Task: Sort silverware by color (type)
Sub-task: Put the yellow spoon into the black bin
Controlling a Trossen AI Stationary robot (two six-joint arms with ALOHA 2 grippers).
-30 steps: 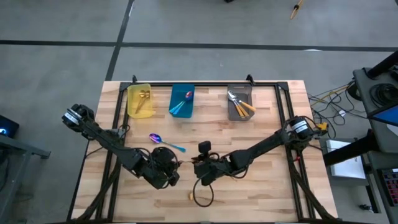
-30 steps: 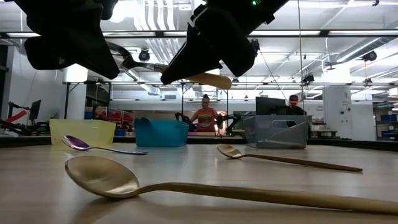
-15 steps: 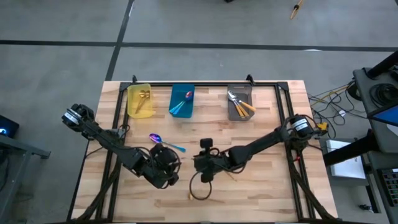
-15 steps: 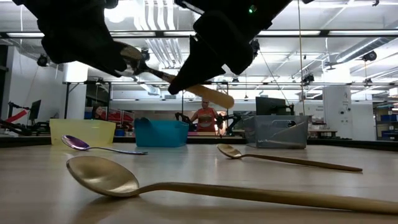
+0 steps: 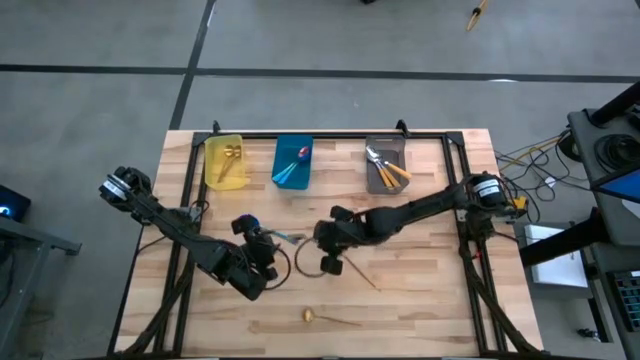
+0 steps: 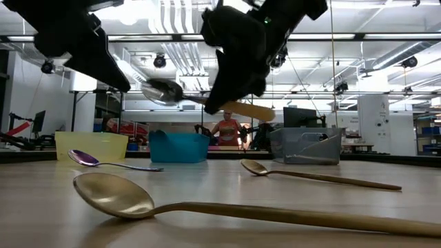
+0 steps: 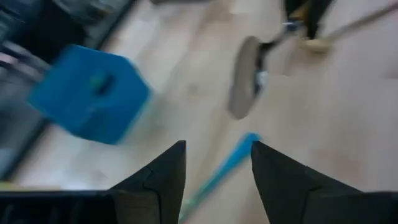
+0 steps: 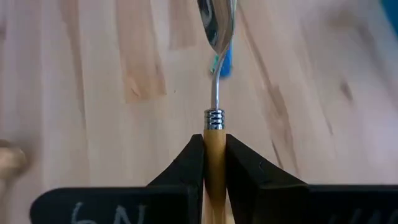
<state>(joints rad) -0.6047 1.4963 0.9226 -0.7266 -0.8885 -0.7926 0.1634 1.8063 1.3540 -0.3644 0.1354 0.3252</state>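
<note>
Tan-handled silver spoon [image 8: 214, 93] aloft; gold spoons [image 6: 207, 207] flat on table.

The tabletop [image 5: 420, 300] is pale planked wood with visible grain and a smooth, faintly sheened finish. The held spoon [image 8: 216, 74] has a polished, mirror-like metal bowl and neck, a ribbed metal collar, and a matt tan handle that looks like wood. The right claw [image 8: 215, 163] gripping it has matt black fingers [image 8: 189, 168]. The near gold spoon [image 6: 114, 195] is brushed metal with a soft satin shine. The purple spoon [image 6: 86, 158] gleams glossy and iridescent. The bins, yellow [image 6: 89, 146], blue [image 6: 179, 147] and grey [image 6: 306, 146], look like smooth plastic.
</note>
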